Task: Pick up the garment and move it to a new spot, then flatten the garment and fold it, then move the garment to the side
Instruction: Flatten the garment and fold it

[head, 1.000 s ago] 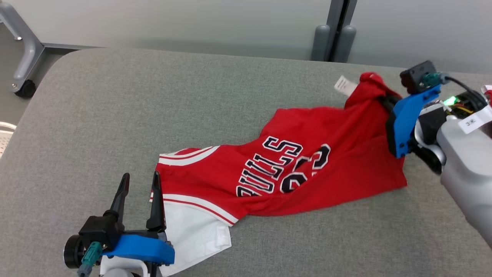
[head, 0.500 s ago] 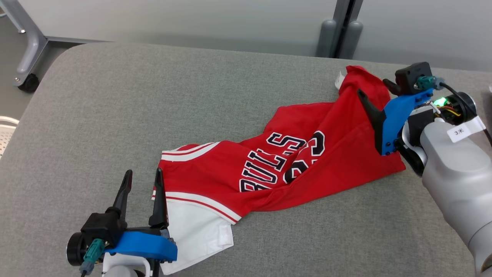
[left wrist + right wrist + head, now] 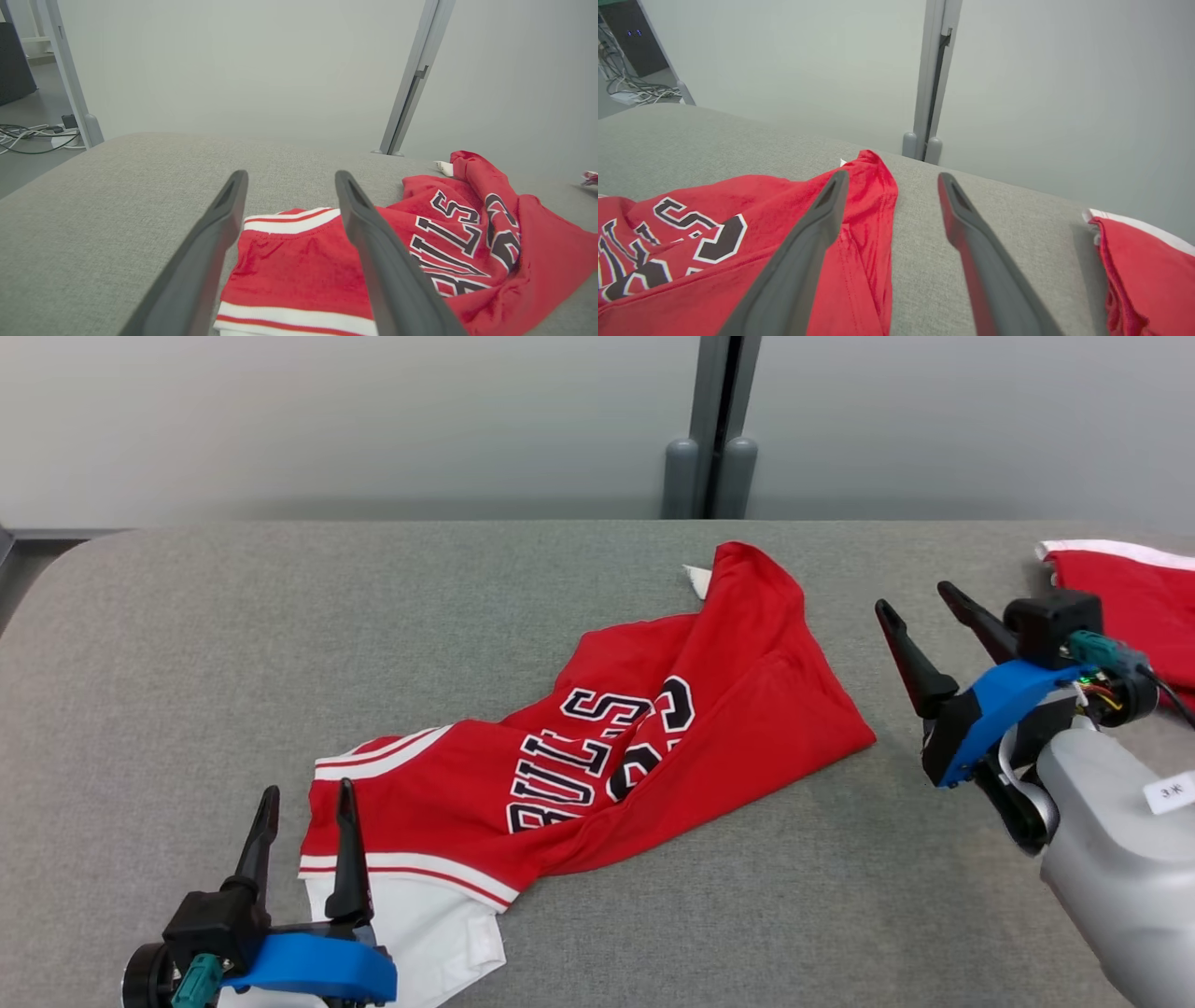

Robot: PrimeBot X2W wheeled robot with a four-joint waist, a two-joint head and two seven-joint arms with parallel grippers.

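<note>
The garment (image 3: 597, 737) is a red jersey with black-and-white lettering and white trim, lying crumpled and slanted across the grey padded table (image 3: 233, 616). Its white inner side (image 3: 439, 933) shows at the near end. My left gripper (image 3: 309, 791) stands open at that near end, its right finger over the striped hem, holding nothing. In the left wrist view the hem (image 3: 289, 224) lies beneath the left gripper (image 3: 290, 175). My right gripper (image 3: 913, 597) is open, apart from the garment's far right corner. The right gripper (image 3: 893, 176) hovers to the right of the garment's edge (image 3: 873, 210).
A second red cloth with white trim (image 3: 1130, 588) lies at the table's right edge, close behind my right wrist; it also appears in the right wrist view (image 3: 1148, 266). A grey post (image 3: 709, 429) stands against the pale wall behind the table.
My right gripper opened, let go of the garment's far corner and drew back to the right; the corner dropped onto the table. The head camera turned right. The left gripper stayed open.
</note>
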